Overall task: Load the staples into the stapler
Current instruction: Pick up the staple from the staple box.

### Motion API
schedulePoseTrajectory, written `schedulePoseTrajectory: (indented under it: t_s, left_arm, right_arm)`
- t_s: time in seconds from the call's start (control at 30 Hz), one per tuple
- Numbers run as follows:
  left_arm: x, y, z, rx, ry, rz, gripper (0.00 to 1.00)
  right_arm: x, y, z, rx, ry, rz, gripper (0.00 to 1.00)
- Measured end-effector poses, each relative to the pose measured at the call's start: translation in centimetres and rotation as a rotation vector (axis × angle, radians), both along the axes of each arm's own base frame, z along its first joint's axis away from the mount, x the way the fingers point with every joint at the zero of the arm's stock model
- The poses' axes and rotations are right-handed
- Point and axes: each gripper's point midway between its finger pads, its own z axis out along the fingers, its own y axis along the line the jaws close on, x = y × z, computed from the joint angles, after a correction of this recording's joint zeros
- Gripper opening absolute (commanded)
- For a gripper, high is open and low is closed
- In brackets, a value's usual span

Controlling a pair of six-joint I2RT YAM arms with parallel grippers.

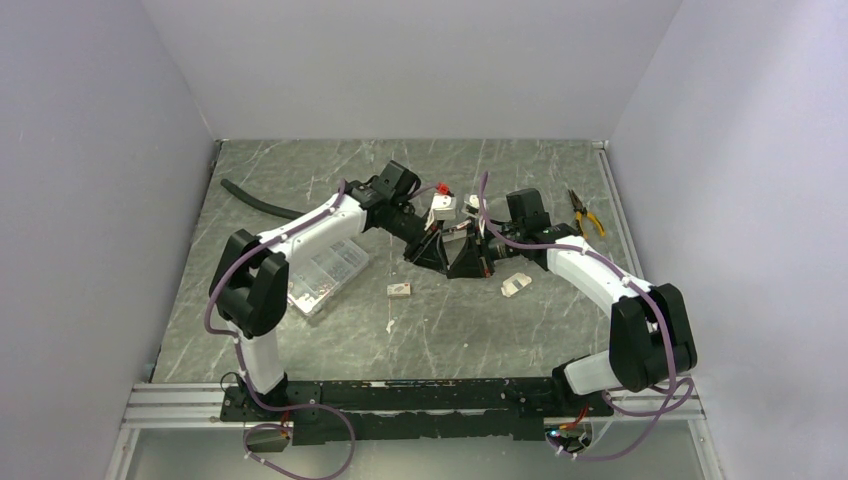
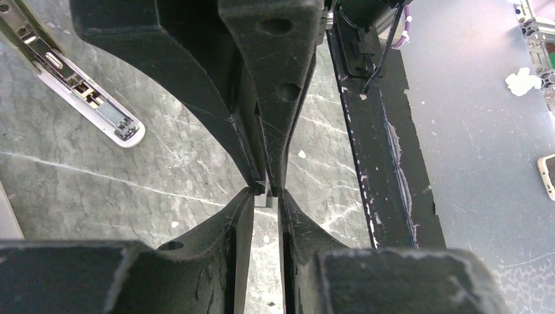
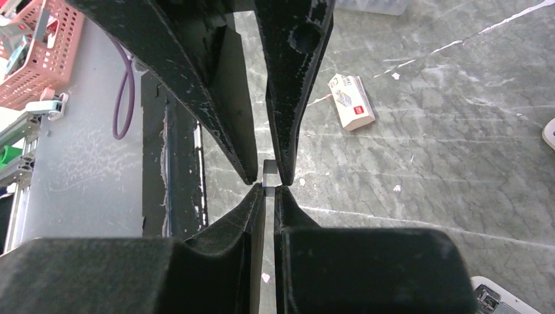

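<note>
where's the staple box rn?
Top view: the staple box lies mid-table, between the clear compartment case to its left and a small white piece to its right.

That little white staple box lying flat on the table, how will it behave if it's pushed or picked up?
The staple box looks like small cardboard, so probably light. Lying flat on the smooth table, it would likely slide, not tip. Its thin walls may dent if squeezed hard.

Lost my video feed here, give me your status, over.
Right end effector shut on small grey piece; left end effector narrowly open around it. Staple box lying on table, stapler open. Nothing blocking.
</note>
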Motion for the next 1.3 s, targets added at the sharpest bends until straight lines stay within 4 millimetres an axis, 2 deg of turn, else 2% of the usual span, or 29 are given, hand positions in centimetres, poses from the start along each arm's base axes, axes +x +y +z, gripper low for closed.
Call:
schedulePoseTrajectory:
  t_s: [0.37, 0.63, 0.77, 1.03, 1.17, 1.3]
  left_arm:
    - [0.0, 0.0, -0.7, 0.020, 0.025, 0.000, 0.13]
    - [0.0, 0.1, -0.6, 0.021, 0.037, 0.006, 0.03]
    - [0.8, 0.0, 0.3, -0.016, 0.074, 0.036, 0.03]
    - [3.6, 1.2, 1.3, -0.117, 0.195, 0.209, 0.06]
    - [4.2, 0.8, 2.0, -0.182, 0.297, 0.300, 0.07]
    - [5.2, 0.2, 3.7, -0.257, 0.371, 0.375, 0.07]
  right_arm:
    - [-0.1, 0.1, -0.2, -0.009, -0.004, 0.004, 0.02]
    - [0.0, 0.0, -0.2, -0.012, -0.020, 0.005, 0.25]
    - [0.3, -0.3, 0.0, -0.011, -0.017, -0.018, 0.37]
    - [2.2, -1.8, 3.1, 0.056, -0.063, -0.107, 0.48]
    - [3.3, -2.4, 5.1, 0.124, -0.085, -0.164, 0.52]
    - [4.7, -3.0, 6.8, 0.199, -0.058, -0.240, 0.56]
